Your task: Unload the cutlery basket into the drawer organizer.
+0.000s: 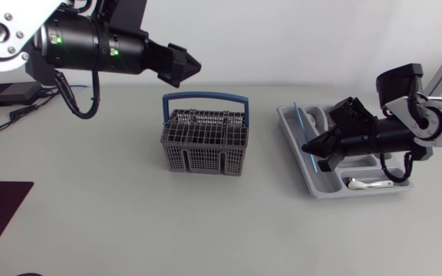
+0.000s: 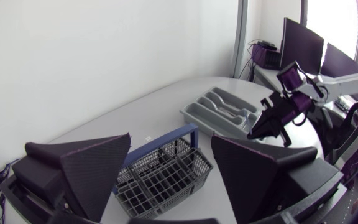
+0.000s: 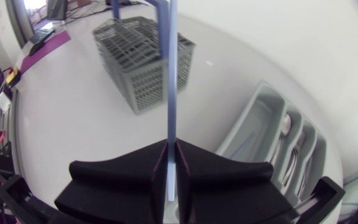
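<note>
Cutlery basket (image 1: pixel 204 146) mid-table. A narrow strip of table (image 1: pixel 113 222) separates it from the drawer organizer (image 1: pixel 292 138).

Right gripper (image 1: pixel 308 148) over the organizer's basket-side wall. Fingers clenched on a thin blue utensil (image 3: pixel 171 74), which sticks out ahead of the fingertips.

Left gripper (image 2: pixel 169 146) raised near the basket, fingers spread, holding nothing.

Tabletop (image 1: pixel 263 222) between cutlery basket (image 1: pixel 205 149) and drawer organizer (image 1: pixel 285 123) gives passage. Obstacles — the basket's arched blue handle (image 1: pixel 206 97) over its opening; right gripper (image 1: pixel 311 148), clamped on a blue utensil (image 1: pixel 301 123), above the organizer.
</note>
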Robot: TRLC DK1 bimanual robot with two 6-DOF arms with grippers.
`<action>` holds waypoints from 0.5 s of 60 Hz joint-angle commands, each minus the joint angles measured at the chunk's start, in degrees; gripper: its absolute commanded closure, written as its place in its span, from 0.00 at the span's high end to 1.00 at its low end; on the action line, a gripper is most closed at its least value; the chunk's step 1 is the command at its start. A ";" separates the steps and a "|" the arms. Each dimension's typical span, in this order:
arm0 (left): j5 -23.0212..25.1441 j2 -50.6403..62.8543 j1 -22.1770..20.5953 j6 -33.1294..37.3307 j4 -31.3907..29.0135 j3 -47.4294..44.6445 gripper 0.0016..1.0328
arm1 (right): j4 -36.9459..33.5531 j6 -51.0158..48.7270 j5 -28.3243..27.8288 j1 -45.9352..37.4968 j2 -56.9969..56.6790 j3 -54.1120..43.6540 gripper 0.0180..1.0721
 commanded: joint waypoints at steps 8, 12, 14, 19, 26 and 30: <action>-4.16 -1.29 0.31 5.13 2.01 -7.49 0.96 | 0.27 8.82 5.75 -5.32 16.57 11.24 0.05; -5.13 -1.64 0.31 5.48 3.41 -9.16 0.96 | -0.08 11.19 7.33 -5.94 21.14 14.67 0.05; -5.48 -1.64 0.31 5.48 3.50 -9.51 0.96 | -0.61 11.98 8.03 -6.03 22.99 16.16 0.05; -5.48 -1.55 0.40 6.19 3.50 -10.39 0.96 | -1.75 14.35 10.93 -5.94 27.47 19.68 0.06; -5.48 -1.55 0.49 6.63 4.11 -12.06 0.96 | -4.48 15.50 12.87 -5.32 31.95 23.02 0.34; -5.48 -1.64 0.66 6.71 4.55 -12.85 0.96 | -5.01 15.67 13.75 -5.15 32.74 23.37 0.76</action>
